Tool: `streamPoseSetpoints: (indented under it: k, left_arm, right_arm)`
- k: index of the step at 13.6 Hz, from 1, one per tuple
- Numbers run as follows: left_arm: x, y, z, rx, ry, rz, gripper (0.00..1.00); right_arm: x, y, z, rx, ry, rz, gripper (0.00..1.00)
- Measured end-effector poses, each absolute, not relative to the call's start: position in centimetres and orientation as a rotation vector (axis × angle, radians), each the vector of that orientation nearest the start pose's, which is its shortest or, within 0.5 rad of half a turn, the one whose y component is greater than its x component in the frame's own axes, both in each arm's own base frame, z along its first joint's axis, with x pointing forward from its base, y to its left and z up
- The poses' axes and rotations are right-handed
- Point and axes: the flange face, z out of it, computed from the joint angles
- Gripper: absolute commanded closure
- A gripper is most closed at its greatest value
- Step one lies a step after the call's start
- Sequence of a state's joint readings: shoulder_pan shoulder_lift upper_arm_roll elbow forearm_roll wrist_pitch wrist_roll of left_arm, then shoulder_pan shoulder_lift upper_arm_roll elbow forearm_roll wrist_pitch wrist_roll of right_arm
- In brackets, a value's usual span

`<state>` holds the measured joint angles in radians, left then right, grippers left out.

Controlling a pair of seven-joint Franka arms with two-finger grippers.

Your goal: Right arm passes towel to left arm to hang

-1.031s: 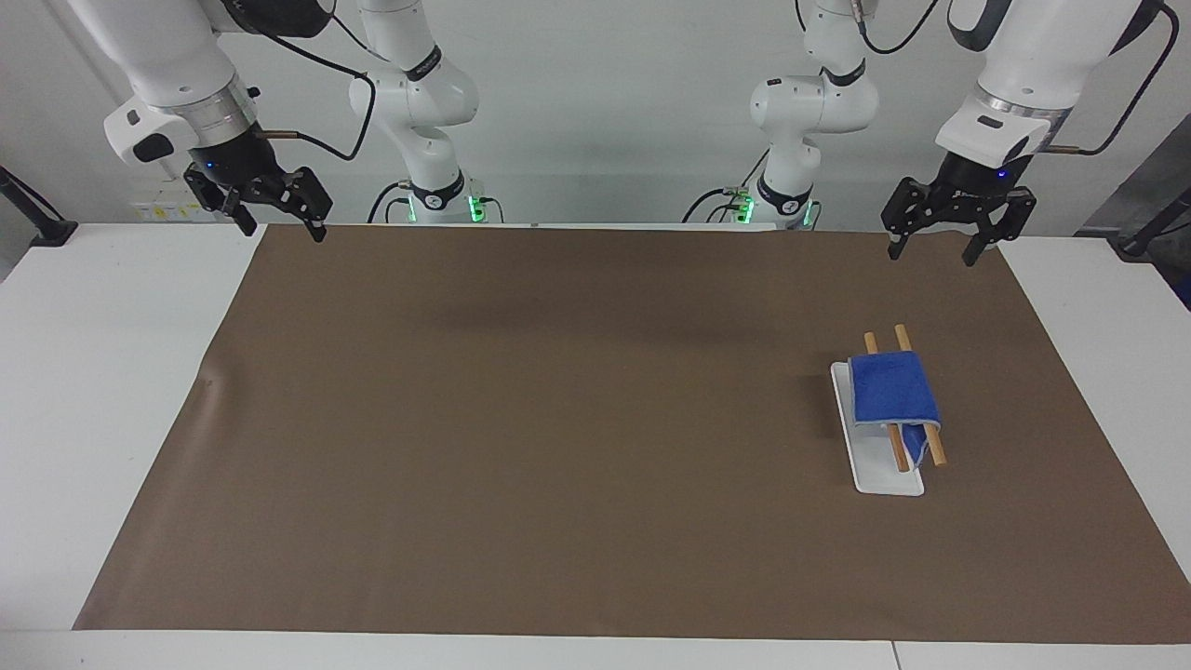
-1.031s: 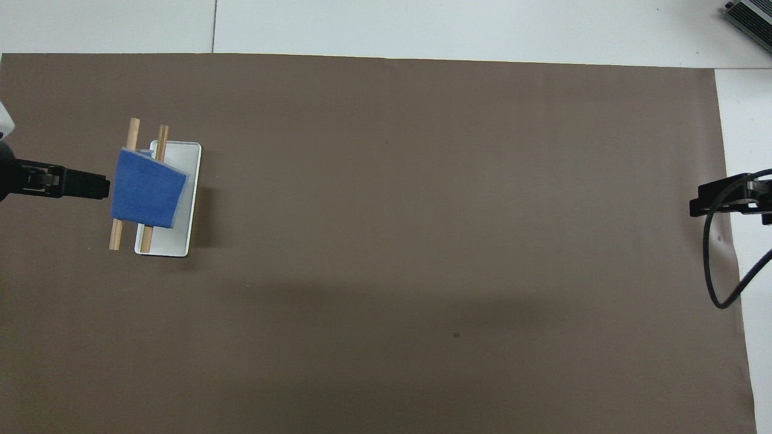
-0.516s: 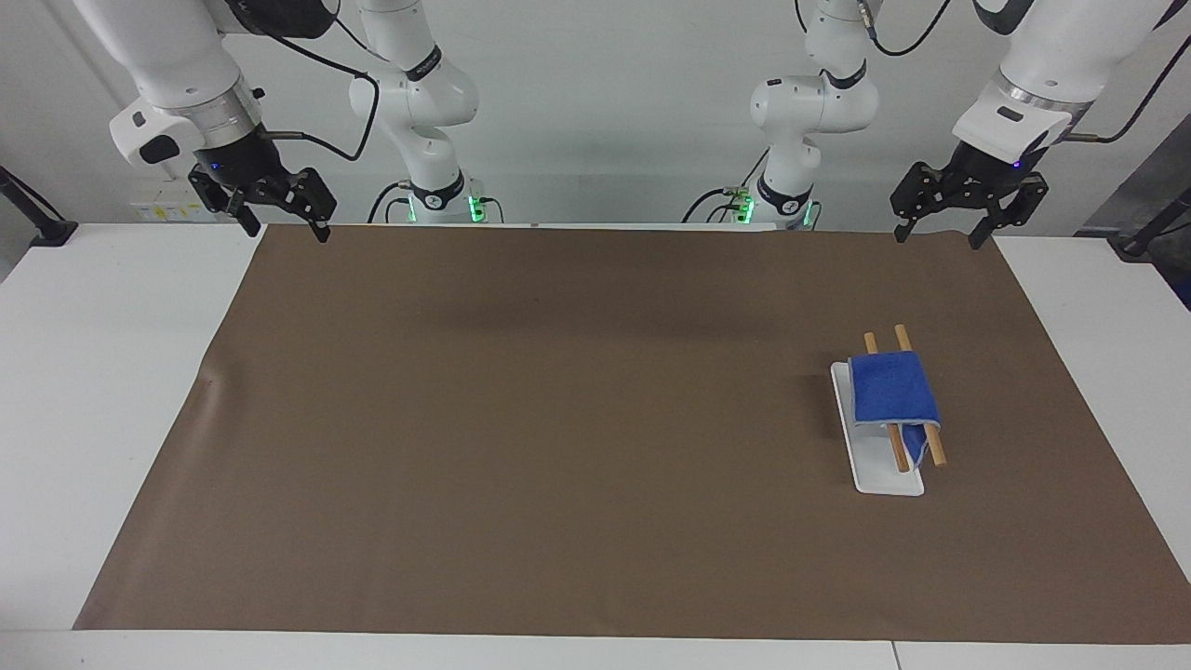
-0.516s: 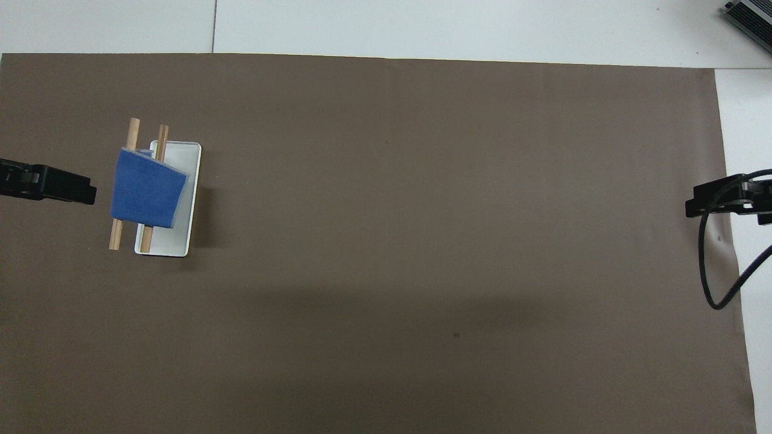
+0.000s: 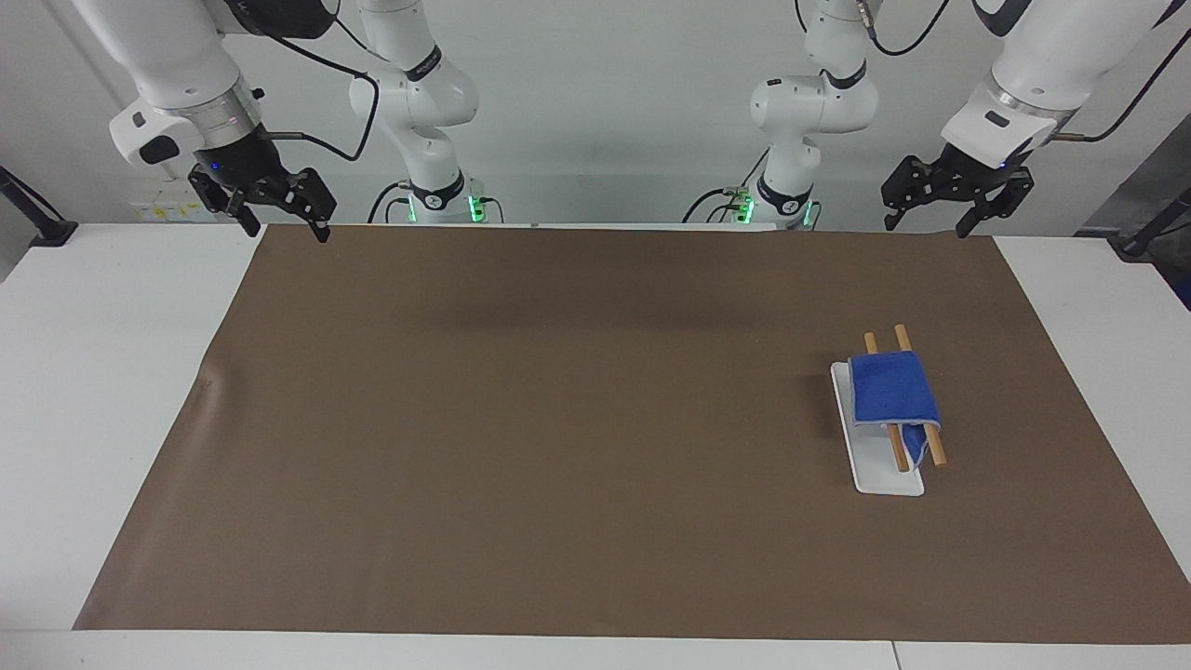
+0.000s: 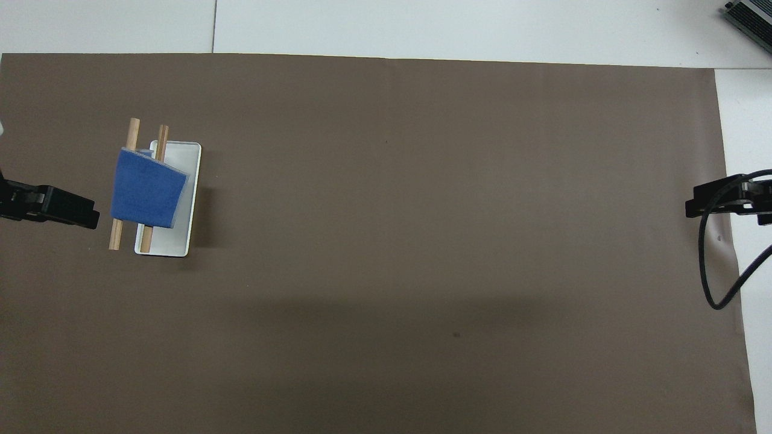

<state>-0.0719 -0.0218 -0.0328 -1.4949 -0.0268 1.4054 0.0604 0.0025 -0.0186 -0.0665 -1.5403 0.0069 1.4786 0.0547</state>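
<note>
The bright-blue towel (image 5: 893,388) (image 6: 146,188) hangs draped over the two wooden rods (image 5: 903,339) (image 6: 133,131) of a small rack on a white base (image 5: 885,473) (image 6: 180,199), toward the left arm's end of the table. My left gripper (image 5: 923,226) (image 6: 84,208) hangs open in the air over the mat's edge by the robots, empty and apart from the towel. My right gripper (image 5: 287,229) (image 6: 693,202) hangs open and empty over the mat's edge at the right arm's end.
A brown mat (image 5: 558,419) (image 6: 422,241) covers most of the white table (image 5: 112,372). The right arm's black cable (image 6: 715,265) loops down beside its gripper. A grey device (image 6: 751,18) sits at the table's corner farthest from the robots.
The left gripper has risen and drawn back from the rack toward its base. The right gripper has not moved. The towel has not moved.
</note>
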Motion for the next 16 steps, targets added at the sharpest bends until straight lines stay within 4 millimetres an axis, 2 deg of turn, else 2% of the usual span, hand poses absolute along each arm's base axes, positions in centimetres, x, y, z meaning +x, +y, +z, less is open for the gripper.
streamPoseSetpoints:
  k: [11,16]
  left_arm:
    - [52.4,-6.2,66.1,-3.148,0.277,0.101,0.0]
    - [51.8,-6.0,67.1,-3.142,0.27,0.075,0.0]
  right_arm:
    - [53.8,-3.4,64.1,-3.127,0.185,0.068,0.0]
    - [53.8,-3.4,64.1,-3.127,0.185,0.068,0.0]
